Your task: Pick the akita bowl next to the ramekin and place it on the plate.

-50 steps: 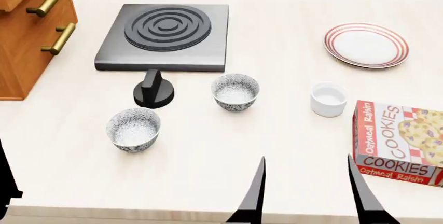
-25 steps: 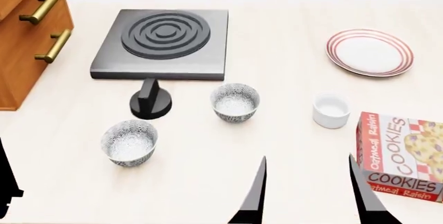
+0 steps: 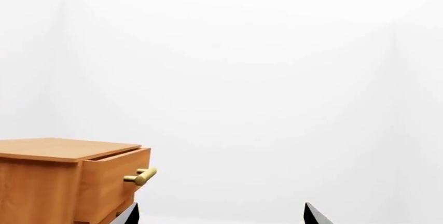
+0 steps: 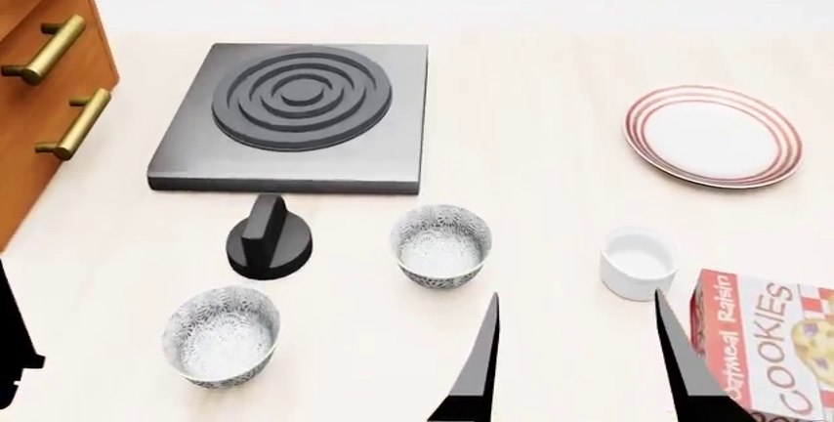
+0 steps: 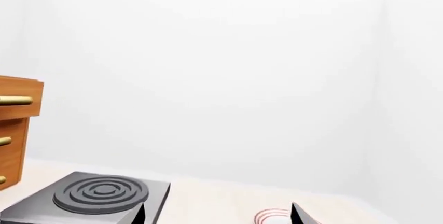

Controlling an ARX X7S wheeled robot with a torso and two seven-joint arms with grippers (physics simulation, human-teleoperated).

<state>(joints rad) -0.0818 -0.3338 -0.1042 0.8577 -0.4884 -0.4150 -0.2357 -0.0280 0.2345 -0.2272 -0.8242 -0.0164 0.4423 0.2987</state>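
Progress entry: nothing of the task had been completed at this moment. The akita bowl [image 4: 440, 245] sat upright on the desk [image 4: 548, 148], roughly mid-desk and toward the near edge, just in front of the hotplate [image 4: 297, 114], with the ramekin [image 4: 639, 264] near it on the right-edge side. A second patterned bowl [image 4: 222, 335] stood closer to the near edge on the left-edge side, in front of the black knob [image 4: 269, 239], well apart from the ramekin, so it was judged not the target. The plate [image 4: 713, 136] lay bare toward the far right of the desk. A cookie box [image 4: 769, 349] occupied the near right corner area.

The right gripper [image 4: 573, 358] showed two dark fingers spread apart, holding nothing, low at the near edge between the akita bowl and the ramekin, touching neither. The left gripper [image 3: 220, 214] showed two finger tips also parted and empty in its wrist view, aimed past the wooden drawer unit [image 3: 69, 180].

Remaining, by my judgement: approach, grasp, lift, carry to the plate, release. All steps outstanding.
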